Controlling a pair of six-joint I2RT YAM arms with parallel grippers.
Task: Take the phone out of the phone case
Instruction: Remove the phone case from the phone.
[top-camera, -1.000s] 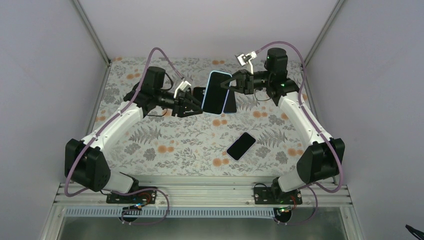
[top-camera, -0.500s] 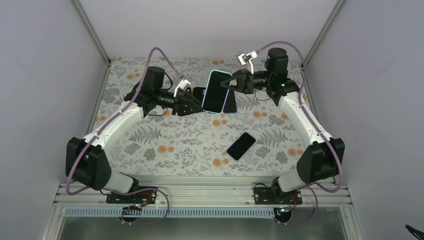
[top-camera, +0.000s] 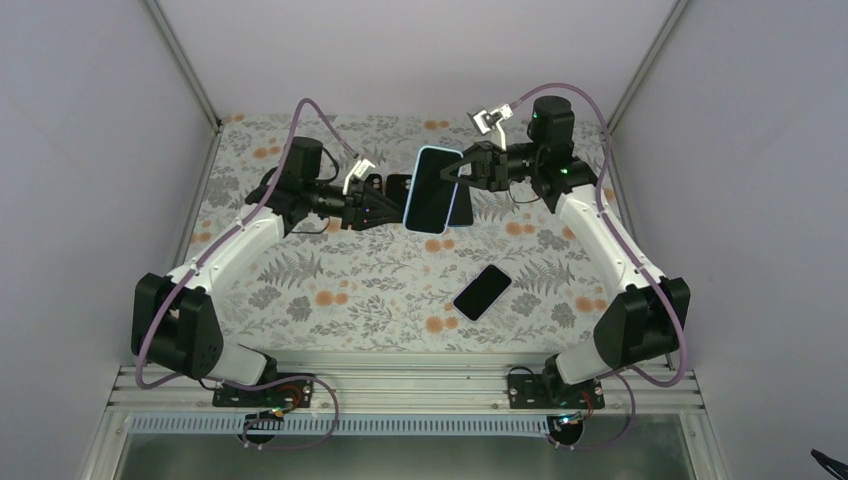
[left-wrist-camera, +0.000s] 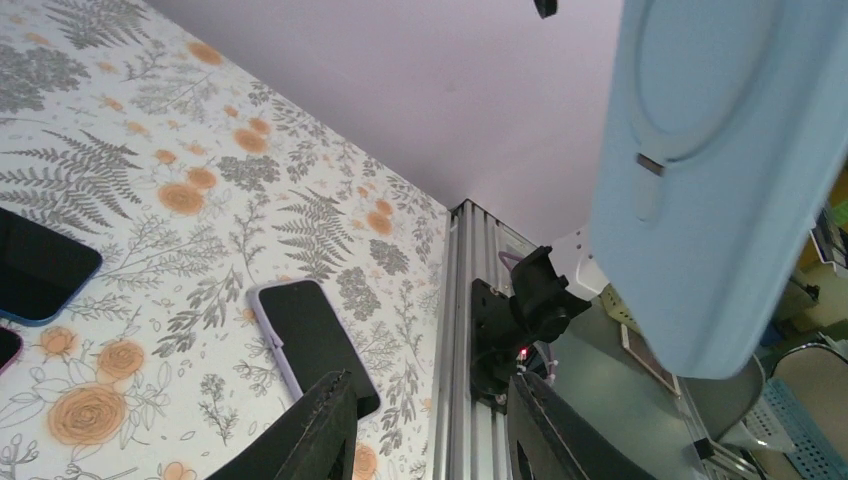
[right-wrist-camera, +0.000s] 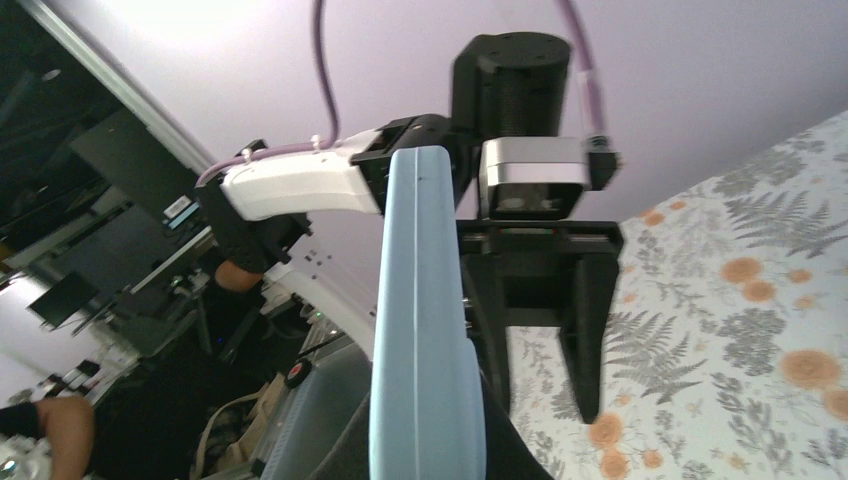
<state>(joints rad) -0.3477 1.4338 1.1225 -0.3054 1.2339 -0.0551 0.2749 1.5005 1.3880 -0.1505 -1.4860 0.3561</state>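
Right gripper (top-camera: 458, 172) is clamped on the long right edge of the phone case (right-wrist-camera: 425, 330) and carries it raised above the table (top-camera: 330, 290). Left gripper (left-wrist-camera: 430, 385) is level with the case's opposite long edge. Its jaws stand partly apart with nothing between them, and the wrist view shows a clear gap between its fingers and the case.

Nearest the arm bases, a loose black phone (top-camera: 482, 292) lies flat on the floral surface, well apart from both grippers.

Further out, the pale blue case hangs tilted in mid-air between the two grippers. The phone (top-camera: 430, 190) is seated in it, with the dark screen facing the overhead camera and the ringed back facing the left wrist camera.

Beyond and beneath the held case, a second dark phone (top-camera: 398, 185) lies flat just beside the left gripper. A third dark phone (top-camera: 462, 207) shows partly from behind the case's right edge.
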